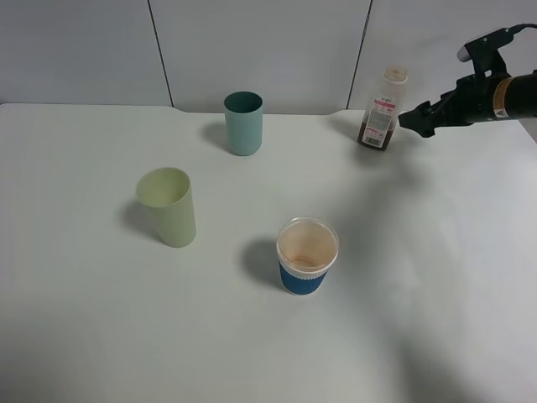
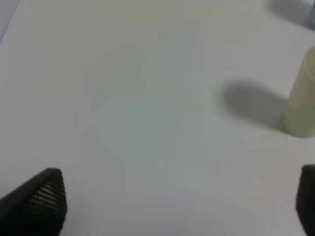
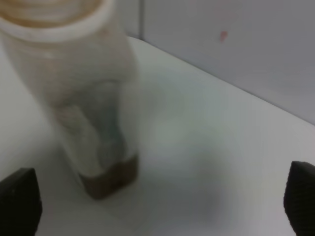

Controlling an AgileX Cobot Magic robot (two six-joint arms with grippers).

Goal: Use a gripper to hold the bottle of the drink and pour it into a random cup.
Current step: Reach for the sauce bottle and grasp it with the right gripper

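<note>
The right gripper (image 1: pixel 415 120) is just beside the bottle of the drink (image 1: pixel 383 109) seen from up high, the left gripper (image 2: pixel 177 201) is spread wide near the cup (image 2: pixel 301 98), and the right wrist view shows jaws wide apart, so I think grabbing and pouring are left.

The right arm (image 1: pixel 478 94) is black with an orange band (image 1: pixel 503 96) and a pale grey cap (image 1: pixel 466 50). The left gripper (image 2: pixel 179 189) has black, finely ribbed fingers (image 2: pixel 47 199).
</note>
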